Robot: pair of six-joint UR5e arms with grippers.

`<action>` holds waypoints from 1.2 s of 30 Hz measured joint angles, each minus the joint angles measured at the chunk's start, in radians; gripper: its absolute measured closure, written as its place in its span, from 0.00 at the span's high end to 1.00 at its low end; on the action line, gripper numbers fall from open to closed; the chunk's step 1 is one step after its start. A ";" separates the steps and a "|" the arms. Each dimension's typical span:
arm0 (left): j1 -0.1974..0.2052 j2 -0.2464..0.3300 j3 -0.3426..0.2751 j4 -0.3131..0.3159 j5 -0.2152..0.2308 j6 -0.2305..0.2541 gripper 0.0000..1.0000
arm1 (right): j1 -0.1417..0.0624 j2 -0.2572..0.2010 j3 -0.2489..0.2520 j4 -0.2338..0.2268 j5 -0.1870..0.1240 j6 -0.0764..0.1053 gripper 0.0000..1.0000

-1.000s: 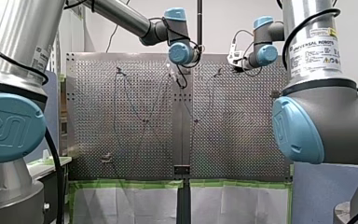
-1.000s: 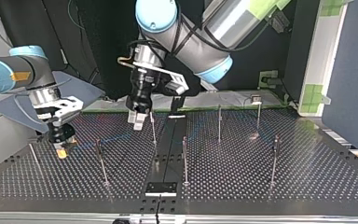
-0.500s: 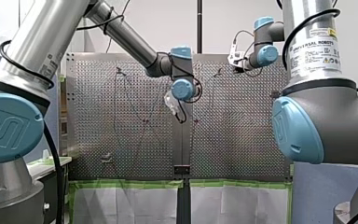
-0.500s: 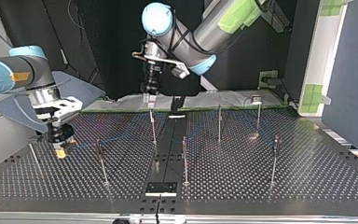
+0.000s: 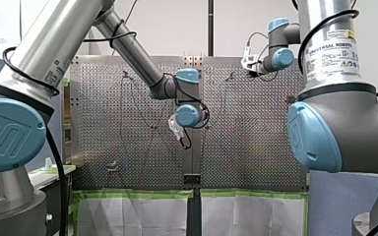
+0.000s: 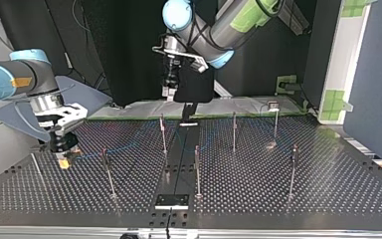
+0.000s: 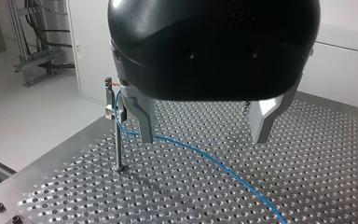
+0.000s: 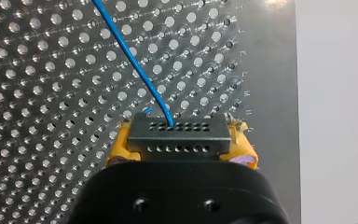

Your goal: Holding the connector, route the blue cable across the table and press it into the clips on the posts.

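Blue cable (image 7: 214, 164) is what the coming move turns on, and it lies below my left gripper (image 7: 203, 137), not in it. That gripper's metal fingers are spread wide with nothing between them. It hangs well above the perforated table (image 6: 278, 199), near the middle and toward the far side in the top view.

In the left wrist view the cable runs low over the table, slantwise under the gripper. It starts at a clip (image 7: 109, 106) on top of a thin post (image 7: 118, 149) just beside one fingertip, passes under that fingertip, then goes off past the other finger's side. Its long axis so crosses the gap between the fingers at a slant rather than lying along it. I judge the gripper would have to come straight down, and perhaps turn a little, to take it. The cable appears to reach that clip, though I cannot tell whether it is seated.

My right gripper (image 6: 64, 160) is low over the table at the top view's left, its yellow pads (image 8: 116, 148) pressed onto the grey connector (image 8: 177, 135). The cable leaves the connector's face and runs ahead of that gripper across the holes, toward the posts (image 6: 163, 135) in the middle. With the right arm bound to the connector, the left is the free one and, by my reading, the nearer to the cable's mid-span.
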 joint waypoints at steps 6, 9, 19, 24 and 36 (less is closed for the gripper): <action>0.000 0.000 -0.063 0.063 0.000 0.007 1.00 | 0.000 0.001 0.000 0.000 0.000 -0.001 0.00; 0.000 0.000 -0.098 0.098 0.000 0.013 1.00 | -0.001 0.001 0.000 0.000 0.000 -0.001 0.00; 0.000 0.000 -0.206 0.206 0.000 0.032 1.00 | 0.000 0.003 0.000 0.001 -0.001 -0.002 0.00; 0.000 0.000 -0.261 0.261 0.004 0.030 1.00 | 0.000 0.003 0.000 0.002 -0.001 -0.002 0.00; 0.000 0.000 -0.382 0.382 0.007 0.029 1.00 | 0.006 0.002 0.000 0.010 0.006 -0.002 0.00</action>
